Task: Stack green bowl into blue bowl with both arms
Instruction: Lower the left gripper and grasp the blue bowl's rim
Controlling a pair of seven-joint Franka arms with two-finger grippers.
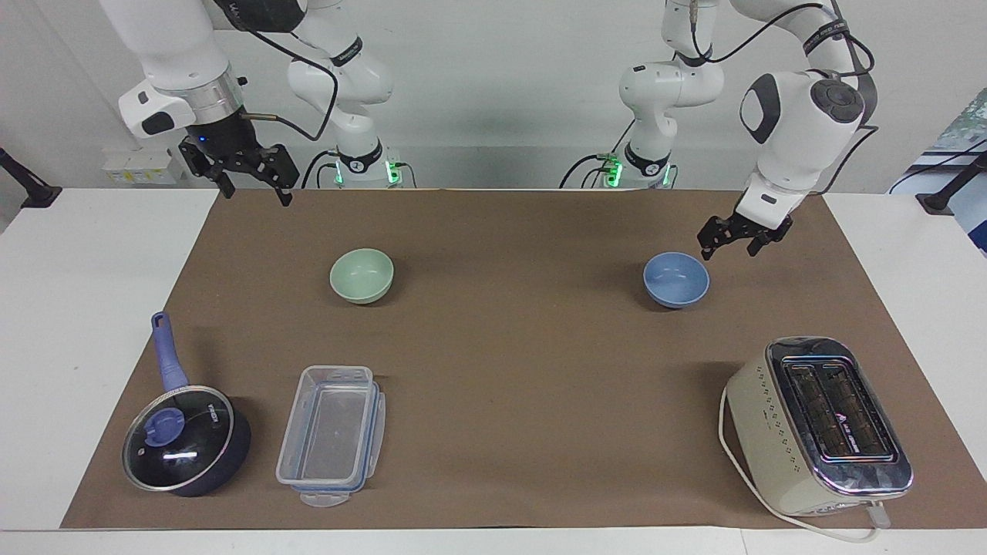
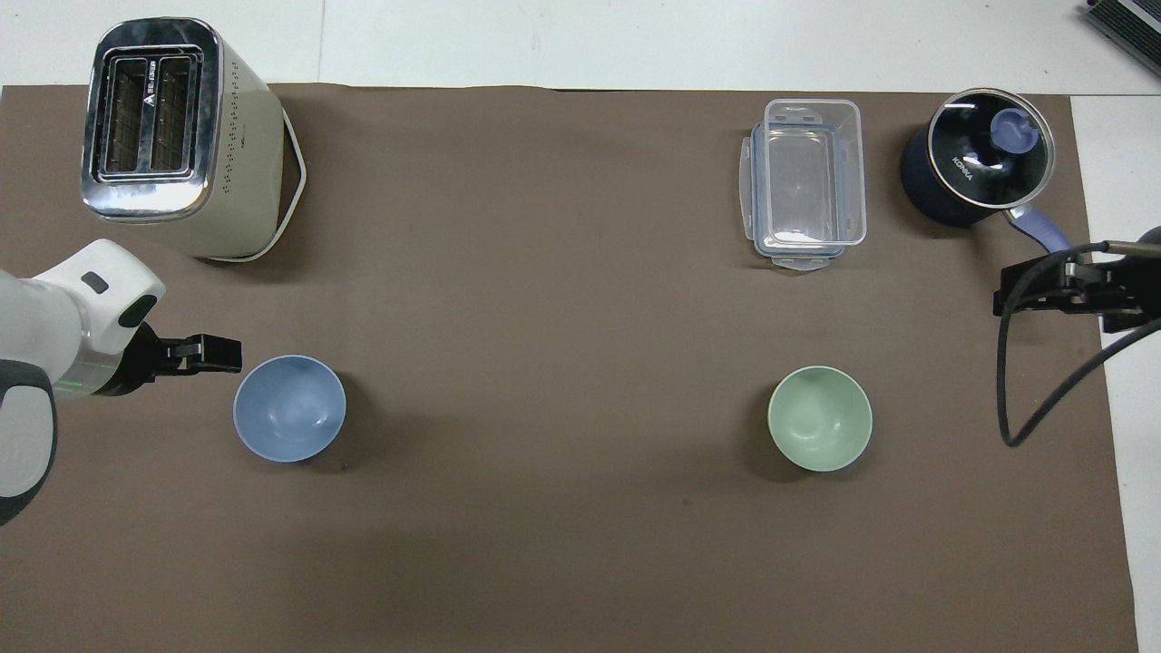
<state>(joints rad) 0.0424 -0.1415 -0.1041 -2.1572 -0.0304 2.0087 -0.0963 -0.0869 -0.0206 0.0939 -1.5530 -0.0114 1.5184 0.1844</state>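
The green bowl [image 1: 362, 275] [image 2: 820, 418] sits upright on the brown mat toward the right arm's end. The blue bowl [image 1: 676, 279] [image 2: 289, 408] stands level with it toward the left arm's end. Both bowls hold nothing. My left gripper [image 1: 727, 250] [image 2: 234, 354] hangs open over the mat, to the side of the blue bowl and well above its rim and not touching it. My right gripper [image 1: 258, 194] [image 2: 1000, 299] waits open and raised over the mat's edge at the right arm's end, well away from the green bowl.
A cream toaster [image 1: 817, 424] [image 2: 172, 136] stands farther from the robots than the blue bowl. A clear plastic container [image 1: 331, 435] [image 2: 805, 181] and a lidded dark blue saucepan [image 1: 185, 439] [image 2: 975, 159] sit farther out than the green bowl.
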